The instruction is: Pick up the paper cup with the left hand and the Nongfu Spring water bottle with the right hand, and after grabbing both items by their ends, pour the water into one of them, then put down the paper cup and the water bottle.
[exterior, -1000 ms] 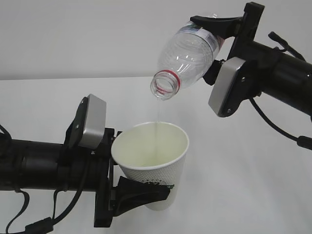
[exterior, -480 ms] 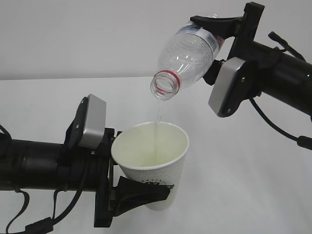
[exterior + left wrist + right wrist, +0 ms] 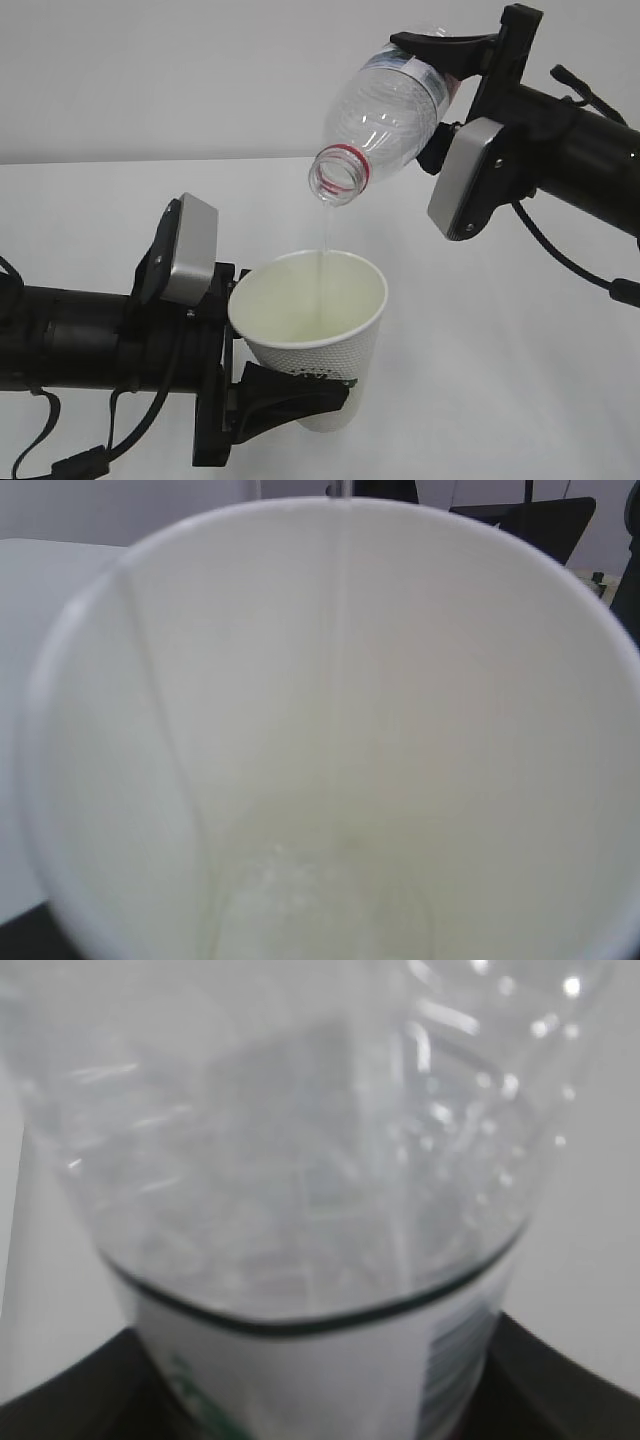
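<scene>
Your left claw grips the cup low, held above the tabletop. Water streams into it from the tilted bottle, clamped in your right claw. Pouring is underway; setting both down remains.

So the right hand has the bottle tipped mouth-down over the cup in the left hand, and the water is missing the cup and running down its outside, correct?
Not quite. The water falls as a thin stream from the bottle held by the right hand straight inside the cup held by the left hand, not down its outside. The exterior view shows it; the left wrist view shows a pool inside.
</scene>
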`<state>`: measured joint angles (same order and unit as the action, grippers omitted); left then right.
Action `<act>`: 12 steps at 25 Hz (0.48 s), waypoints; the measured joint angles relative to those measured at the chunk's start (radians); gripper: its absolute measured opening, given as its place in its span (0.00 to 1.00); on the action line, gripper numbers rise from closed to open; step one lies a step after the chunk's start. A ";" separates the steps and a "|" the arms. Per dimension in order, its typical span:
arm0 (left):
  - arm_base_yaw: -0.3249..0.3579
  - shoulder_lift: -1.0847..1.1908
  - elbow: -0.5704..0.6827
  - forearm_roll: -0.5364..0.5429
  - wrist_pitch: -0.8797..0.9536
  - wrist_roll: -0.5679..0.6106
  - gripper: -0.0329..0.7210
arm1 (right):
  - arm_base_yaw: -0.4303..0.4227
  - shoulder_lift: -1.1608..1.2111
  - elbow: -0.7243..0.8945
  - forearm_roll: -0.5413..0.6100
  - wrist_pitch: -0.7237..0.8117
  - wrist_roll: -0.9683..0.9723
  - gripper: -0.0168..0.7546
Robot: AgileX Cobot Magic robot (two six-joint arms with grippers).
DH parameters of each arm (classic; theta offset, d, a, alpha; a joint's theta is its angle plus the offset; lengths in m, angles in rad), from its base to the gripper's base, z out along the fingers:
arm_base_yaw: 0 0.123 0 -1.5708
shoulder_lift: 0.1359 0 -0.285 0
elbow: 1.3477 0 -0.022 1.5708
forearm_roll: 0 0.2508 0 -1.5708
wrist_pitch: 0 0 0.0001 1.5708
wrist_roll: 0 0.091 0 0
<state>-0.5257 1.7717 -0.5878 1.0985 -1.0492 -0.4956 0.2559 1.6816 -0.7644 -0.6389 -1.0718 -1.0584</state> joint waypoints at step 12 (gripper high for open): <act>0.000 0.000 0.000 0.000 0.000 -0.001 0.74 | 0.000 0.000 0.000 0.000 -0.004 0.000 0.63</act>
<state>-0.5257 1.7717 -0.5878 1.0985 -1.0492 -0.4965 0.2559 1.6816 -0.7644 -0.6389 -1.0754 -1.0584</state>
